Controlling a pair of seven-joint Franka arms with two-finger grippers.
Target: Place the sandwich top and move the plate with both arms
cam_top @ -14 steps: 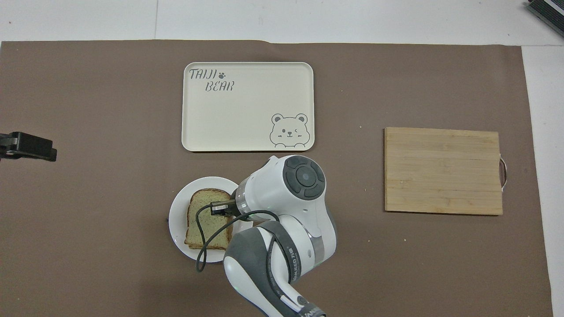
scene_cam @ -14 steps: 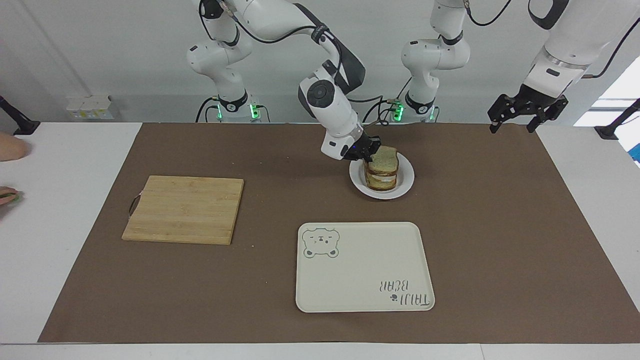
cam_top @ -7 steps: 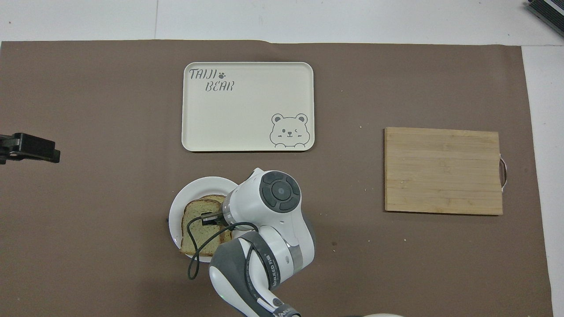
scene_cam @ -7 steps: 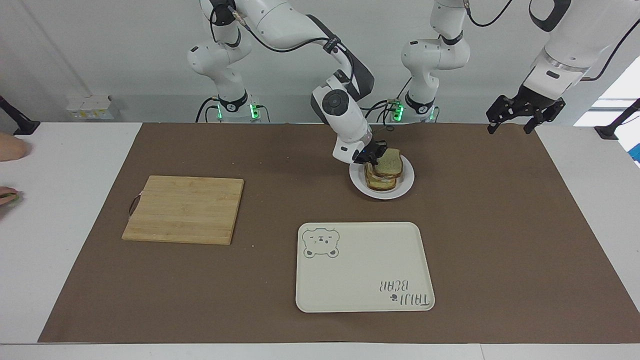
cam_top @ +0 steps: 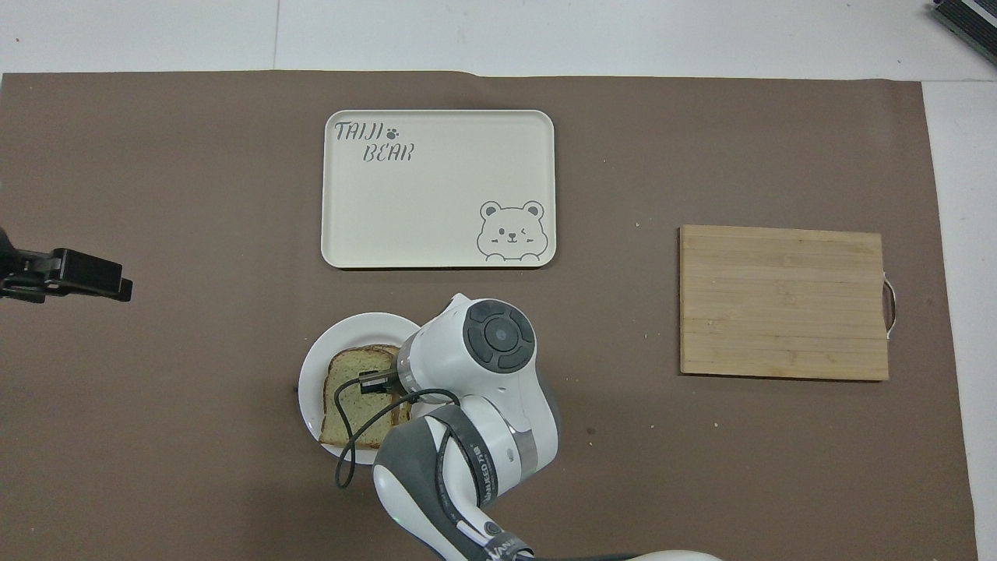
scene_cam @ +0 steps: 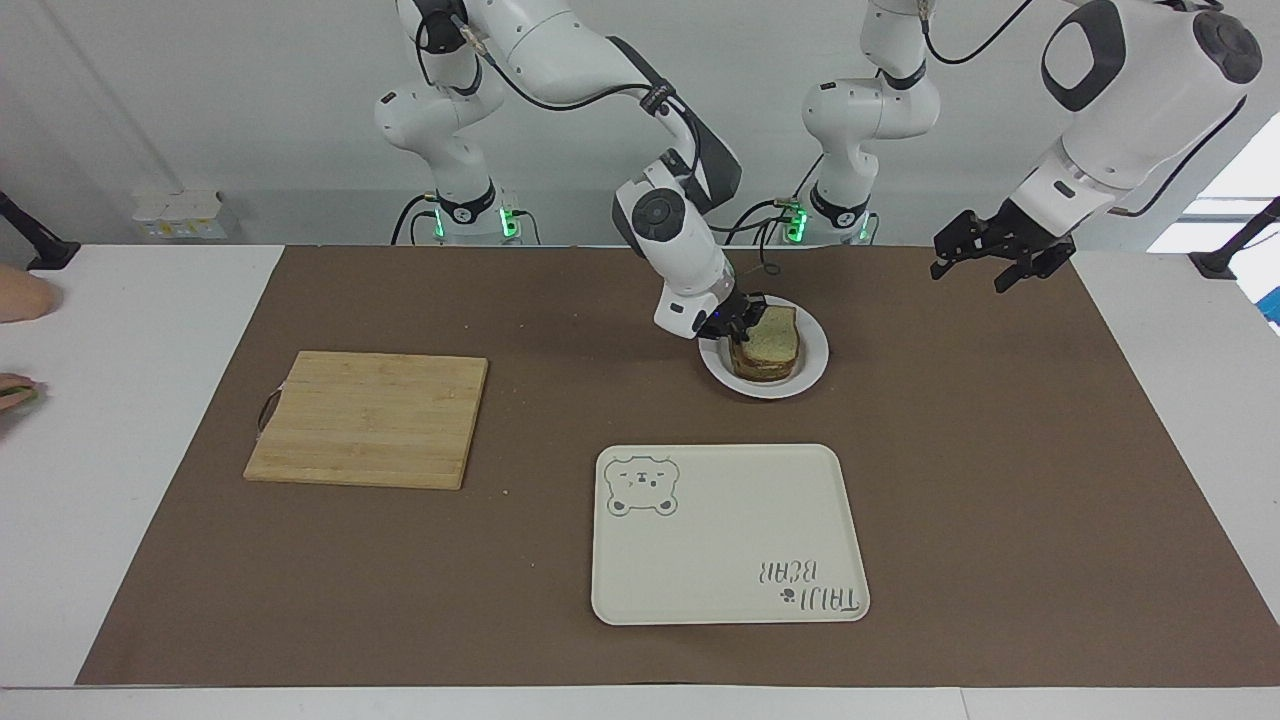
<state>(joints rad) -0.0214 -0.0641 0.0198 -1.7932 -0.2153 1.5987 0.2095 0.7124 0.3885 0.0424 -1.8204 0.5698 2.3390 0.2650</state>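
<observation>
Right gripper [scene_cam: 738, 325] opening to release the sandwich top [scene_cam: 771, 334], now lowered onto the stack on the plate [scene_cam: 812, 362].

Compared with a second ago, you see the sandwich top [scene_cam: 772, 333] sits lower and flatter on the stack on the plate [scene_cam: 812, 368], after tilting half a second ago. The right gripper [scene_cam: 738, 322] is lower at its edge. The left gripper [scene_cam: 990, 258] has moved in over the mat [scene_cam: 1000, 450], toward the plate.
</observation>
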